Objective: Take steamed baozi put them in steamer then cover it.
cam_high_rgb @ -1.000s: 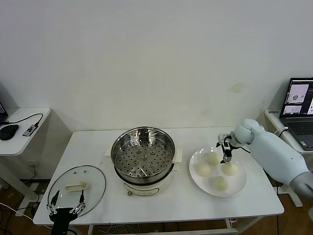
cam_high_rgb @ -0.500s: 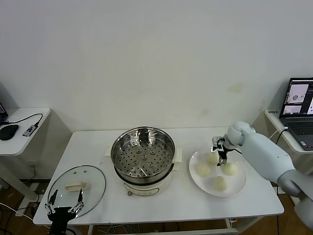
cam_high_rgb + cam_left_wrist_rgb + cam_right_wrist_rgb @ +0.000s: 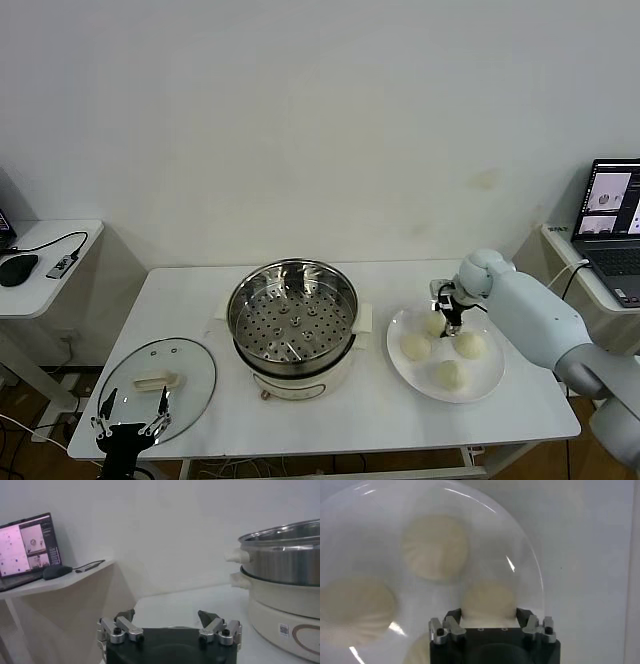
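The right end effector (image 3: pixel 444 318) sits clamped around the rear bun (image 3: pixel 489 600) on the plate (image 3: pixel 487 385), with the steamer (image 3: pixel 291 318) to its left.

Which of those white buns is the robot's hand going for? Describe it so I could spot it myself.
Find the shiny steamer mid-table, then the white plate to its right with four buns. The right hand sits over the bun at the plate's far edge, its fingers on either side of it; the other three lie untouched.
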`<state>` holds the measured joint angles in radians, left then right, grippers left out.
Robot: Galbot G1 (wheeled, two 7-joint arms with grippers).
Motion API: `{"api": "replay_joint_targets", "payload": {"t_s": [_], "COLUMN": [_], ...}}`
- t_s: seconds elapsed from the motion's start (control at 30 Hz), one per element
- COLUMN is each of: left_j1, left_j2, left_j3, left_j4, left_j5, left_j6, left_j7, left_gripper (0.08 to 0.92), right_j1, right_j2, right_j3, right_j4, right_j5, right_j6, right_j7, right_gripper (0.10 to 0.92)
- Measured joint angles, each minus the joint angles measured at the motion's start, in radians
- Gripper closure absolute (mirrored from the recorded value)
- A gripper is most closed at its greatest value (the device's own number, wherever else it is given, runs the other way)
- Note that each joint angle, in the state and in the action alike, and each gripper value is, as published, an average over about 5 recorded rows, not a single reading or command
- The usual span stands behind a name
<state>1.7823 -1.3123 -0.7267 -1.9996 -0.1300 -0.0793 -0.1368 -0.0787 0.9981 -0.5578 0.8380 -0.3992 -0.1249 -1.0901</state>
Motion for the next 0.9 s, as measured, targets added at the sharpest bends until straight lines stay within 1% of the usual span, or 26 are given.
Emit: {"api": "replay_joint_targets", "payload": {"t_s": [0.17, 0.37, 0.67, 0.9], "left_j1": [0.000, -0.008, -0.023, -0.025], "left_j2": [0.003, 0.003, 0.014, 0.030], "left_j3": [-0.001, 0.000, 0.011, 0.012], "left_j4": [0.000, 0.009, 0.018, 0.019], "left_j5": [-0.001, -0.008, -0.021, -0.038], "left_j6": [0.000, 0.001, -0.003, -0.011], "left_j7": [-0.001, -0.001, 0.002, 0.007], "left_gripper": [0.177, 0.177, 0.177, 0.177], "right_j1": [0.011, 0.056, 0.230, 0.439], "right_j2": [-0.017, -0.069, -0.149, -0.137], "right_j3": [-0.013, -0.062, -0.201, -0.349], "right_j4": [0.025, 0.105, 0.275, 0.342], "right_j5": [0.025, 0.097, 0.296, 0.459], "right_j6": [-0.006, -0.033, -0.088, -0.096], "right_j7": [-0.002, -0.008, -0.021, -0.022], "right_gripper": [0.414, 0.414, 0.414, 0.414]}}
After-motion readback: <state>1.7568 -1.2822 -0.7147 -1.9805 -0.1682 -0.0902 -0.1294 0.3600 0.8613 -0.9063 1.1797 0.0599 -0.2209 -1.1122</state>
